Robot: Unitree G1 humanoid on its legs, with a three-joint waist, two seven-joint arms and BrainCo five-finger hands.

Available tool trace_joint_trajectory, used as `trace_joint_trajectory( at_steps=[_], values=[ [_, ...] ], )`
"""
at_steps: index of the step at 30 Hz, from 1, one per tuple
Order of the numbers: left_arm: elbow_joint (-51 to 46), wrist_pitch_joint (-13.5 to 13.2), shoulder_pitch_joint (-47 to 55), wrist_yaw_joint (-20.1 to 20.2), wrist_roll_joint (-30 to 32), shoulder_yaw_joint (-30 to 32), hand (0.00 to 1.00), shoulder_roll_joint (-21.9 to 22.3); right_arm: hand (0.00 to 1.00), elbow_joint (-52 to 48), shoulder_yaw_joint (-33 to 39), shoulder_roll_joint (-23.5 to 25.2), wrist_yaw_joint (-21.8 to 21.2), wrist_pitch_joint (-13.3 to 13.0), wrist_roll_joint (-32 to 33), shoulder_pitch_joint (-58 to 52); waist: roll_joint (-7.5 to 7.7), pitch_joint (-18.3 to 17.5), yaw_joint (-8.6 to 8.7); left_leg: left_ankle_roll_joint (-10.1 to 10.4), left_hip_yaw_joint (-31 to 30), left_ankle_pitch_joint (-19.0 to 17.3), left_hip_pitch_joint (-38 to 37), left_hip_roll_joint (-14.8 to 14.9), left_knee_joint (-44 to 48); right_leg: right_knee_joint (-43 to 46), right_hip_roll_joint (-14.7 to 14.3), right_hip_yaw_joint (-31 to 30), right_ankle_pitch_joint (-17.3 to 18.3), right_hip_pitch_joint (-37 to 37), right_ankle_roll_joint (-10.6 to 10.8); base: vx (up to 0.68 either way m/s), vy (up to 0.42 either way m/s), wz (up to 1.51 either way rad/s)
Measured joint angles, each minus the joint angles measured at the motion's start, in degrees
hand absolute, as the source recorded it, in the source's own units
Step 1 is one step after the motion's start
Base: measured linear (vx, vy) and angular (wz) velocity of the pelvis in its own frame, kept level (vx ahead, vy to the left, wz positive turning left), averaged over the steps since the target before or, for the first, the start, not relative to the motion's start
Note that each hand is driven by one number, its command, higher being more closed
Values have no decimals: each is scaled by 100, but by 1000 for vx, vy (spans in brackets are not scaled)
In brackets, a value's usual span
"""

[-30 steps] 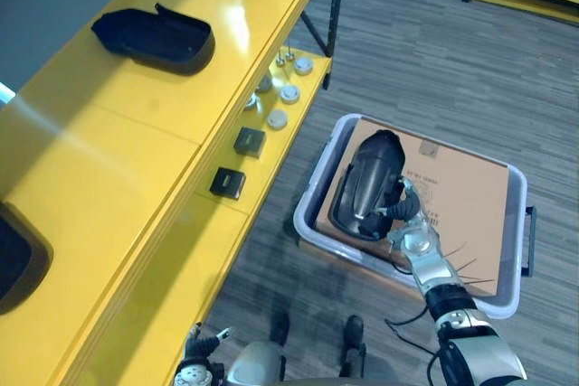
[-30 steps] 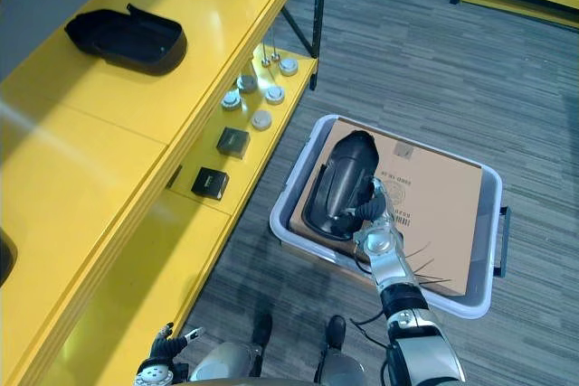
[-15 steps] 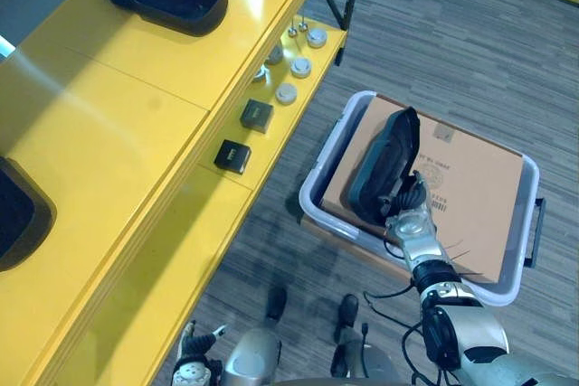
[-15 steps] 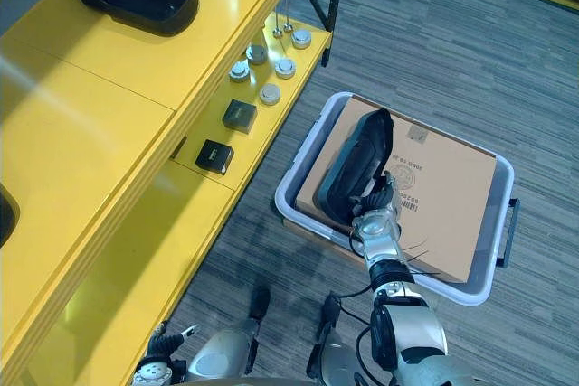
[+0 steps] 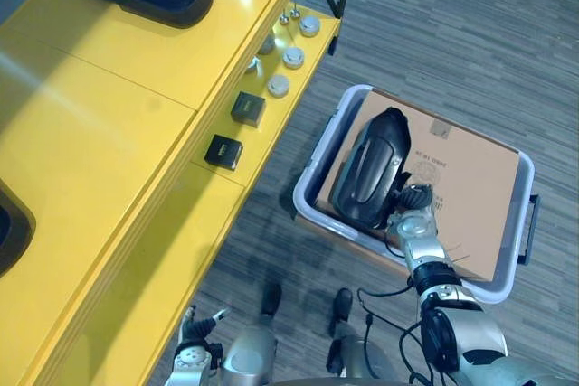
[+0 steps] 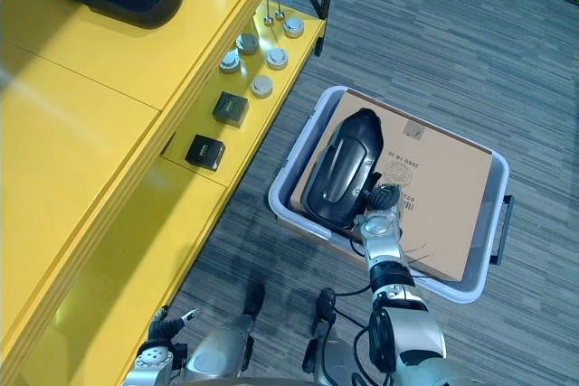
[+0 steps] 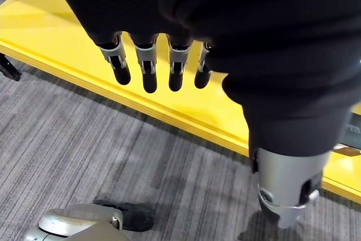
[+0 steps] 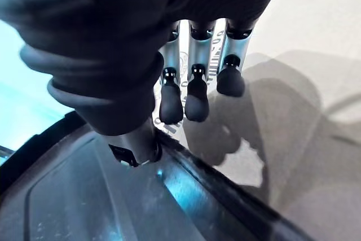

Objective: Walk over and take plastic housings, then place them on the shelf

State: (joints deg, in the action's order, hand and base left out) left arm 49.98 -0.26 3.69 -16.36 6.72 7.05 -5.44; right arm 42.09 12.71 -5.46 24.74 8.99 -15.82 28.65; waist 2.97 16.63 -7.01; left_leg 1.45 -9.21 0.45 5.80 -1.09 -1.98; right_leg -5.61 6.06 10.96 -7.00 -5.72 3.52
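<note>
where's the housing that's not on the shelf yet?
Eye views: the black housing lies in the grey bin on the floor, right of the yellow shelf, on the cardboard sheet's left part, with the right robot hand at its near end.

Right hand (image 5: 413, 221): shiny silver, dark ribbed cover on back. Fingers (image 8: 196, 91) silver, with round dark tips like rubber caps. Arm (image 5: 470, 343) behind hand: silver-grey, round, black band near wrist. Left hand (image 7: 169, 4): same dark cover, same dark-tipped silver fingers, fat silver thumb (image 7: 285, 193).
</note>
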Motion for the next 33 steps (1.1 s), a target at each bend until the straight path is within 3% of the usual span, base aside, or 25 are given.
trace_joint_trajectory(
  at_steps=[6, 15, 23, 29, 33],
  values=[
    [-2, 14, 8, 10, 3, 17, 0, -32, 100, -1056, 75, 52, 41, -4, 5, -648, 7, -5, 39, 0, -4, 0, -57, -1, 7, 0, 2, -6, 1, 55, 3, 0, 0, 0],
    [-437, 120, 103, 9, 26, -31, 0, 30, 100, -2614, 453, 68, 405, -74, -8, -1522, 13, -149, 252, 0, -22, -1, -167, -6, 29, -2, 7, -2, 10, 174, 17, 0, 0, 0],
    [-2391, 78, 448, -32, 38, -724, 0, 204, 100, -3830, 465, 69, 547, -324, -95, -2079, -38, -522, 323, -26, 15, -54, -180, 31, 89, -2, 8, -71, 22, 176, 31, -12, -2, -4],
    [-4349, -196, 610, -135, -210, -1004, 0, 329, 100, -4825, 179, 140, 546, -448, -298, -2195, -119, -636, 355, -44, 92, -66, -276, 13, 89, -3, 6, -82, 26, 245, 28, -8, 3, -4],
    [-5358, -373, 578, -174, -438, -1320, 0, 340, 100, -5479, -373, 252, 528, -693, -524, -2236, -148, -758, 473, -57, 151, -74, -336, 14, 89, -3, 5, -148, 26, 277, 28, 2, 4, -7]
  ],
)
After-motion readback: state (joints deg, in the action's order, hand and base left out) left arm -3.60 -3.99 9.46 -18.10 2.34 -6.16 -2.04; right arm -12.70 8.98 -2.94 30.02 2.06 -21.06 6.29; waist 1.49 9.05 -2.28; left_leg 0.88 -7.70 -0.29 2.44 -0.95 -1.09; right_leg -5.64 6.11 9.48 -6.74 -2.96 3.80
